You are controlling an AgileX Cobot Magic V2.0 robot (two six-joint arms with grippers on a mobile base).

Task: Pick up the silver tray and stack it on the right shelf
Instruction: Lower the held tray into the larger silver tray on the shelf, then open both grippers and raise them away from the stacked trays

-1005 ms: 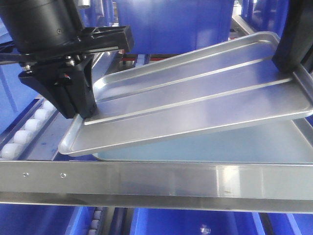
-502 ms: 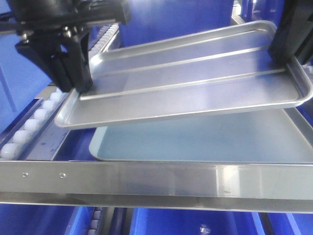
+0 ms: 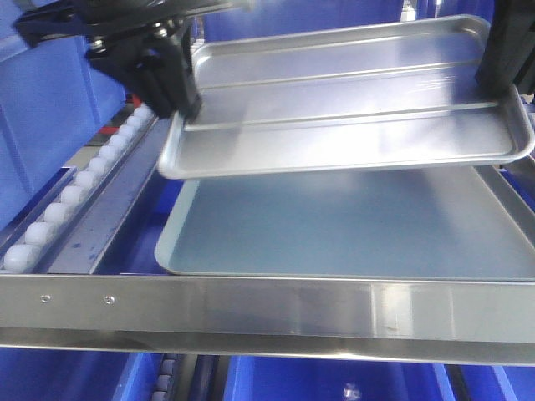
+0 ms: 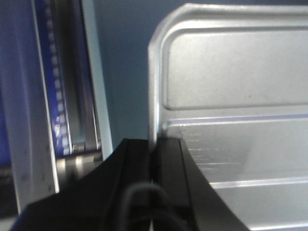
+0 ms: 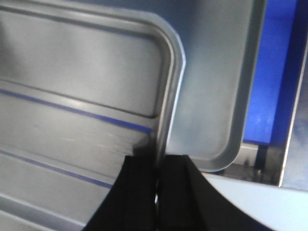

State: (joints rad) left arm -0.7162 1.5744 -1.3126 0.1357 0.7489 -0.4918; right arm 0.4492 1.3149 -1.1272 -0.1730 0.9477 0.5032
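The silver tray (image 3: 351, 109), shiny with two long ridges, hangs nearly level in the air above the right shelf. My left gripper (image 3: 185, 113) is shut on its left rim. My right gripper (image 3: 493, 83) is shut on its right rim. In the left wrist view the black jaws of my left gripper (image 4: 153, 144) pinch the tray's (image 4: 231, 96) raised edge. In the right wrist view my right gripper (image 5: 158, 161) does the same on the tray's (image 5: 82, 86) edge near a rounded corner. The shelf's broad front rail (image 3: 267, 309) with two small holes runs across the foreground.
A larger, duller grey tray (image 3: 351, 225) lies flat on the shelf under the held tray; it also shows in the right wrist view (image 5: 216, 86). A rail of small white rollers (image 3: 75, 188) runs along the shelf's left side. Blue bins (image 3: 301, 33) stand behind and below.
The silver tray has risen off the grey tray, its left end most, and now sits nearly level. It has shifted right and farther back. Only my left gripper moved up with it.
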